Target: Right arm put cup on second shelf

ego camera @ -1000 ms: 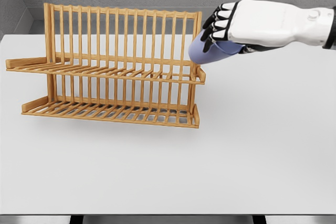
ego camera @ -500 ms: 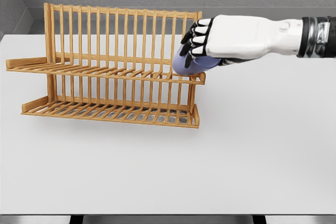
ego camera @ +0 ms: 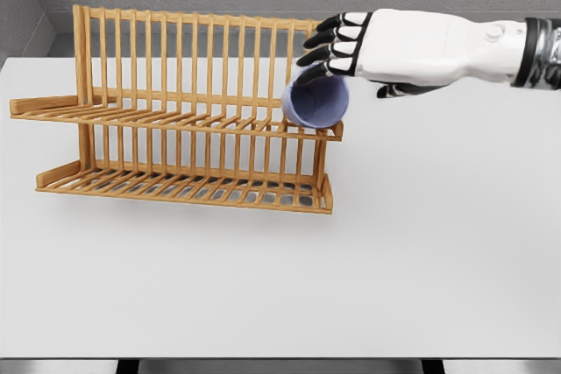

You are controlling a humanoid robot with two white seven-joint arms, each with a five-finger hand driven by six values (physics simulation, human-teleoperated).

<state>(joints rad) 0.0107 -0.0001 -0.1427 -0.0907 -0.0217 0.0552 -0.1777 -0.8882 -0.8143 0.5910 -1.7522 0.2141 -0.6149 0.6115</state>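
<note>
While the right robot hand (ego camera: 337, 45) hovers with fingers spread, holding nothing, the cup (ego camera: 316, 101) lies tilted on the rack's upper shelf (ego camera: 175, 120), at its 3 o'clock end. Lifting straight away toward 12 o'clock looks safest, so no fingertip nudges the cup off the edge.

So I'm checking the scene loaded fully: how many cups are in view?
1. The lone cup sits at the right end of the wooden rack's upper shelf, just below the right robot hand. None looks hidden.
</note>
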